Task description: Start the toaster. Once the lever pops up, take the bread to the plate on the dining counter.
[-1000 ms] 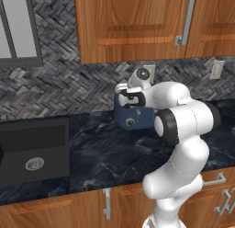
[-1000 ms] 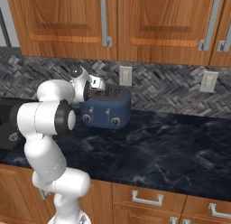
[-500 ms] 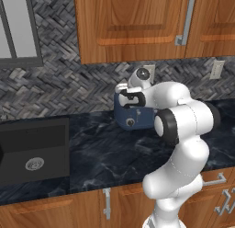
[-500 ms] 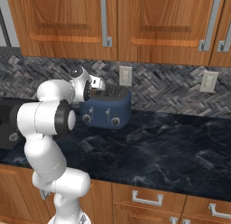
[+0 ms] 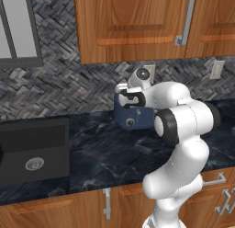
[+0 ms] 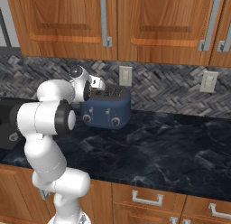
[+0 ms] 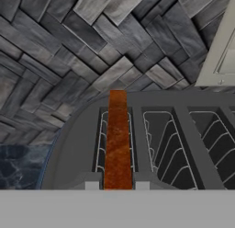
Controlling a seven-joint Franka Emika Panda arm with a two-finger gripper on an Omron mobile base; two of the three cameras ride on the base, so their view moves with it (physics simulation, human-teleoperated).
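Thin brown toasted bread slice upright in left slot of dark blue rounded toaster, at back edge of black marble counter. Two-finger gripper directly above, jaws clamped across slice's faces; slice's long edge runs along slot.

The white arm hides the right half of the dark blue rounded toaster in the left base view. In the hand view, the brown toasted bread slice shows edge-on, its lower end cut off.
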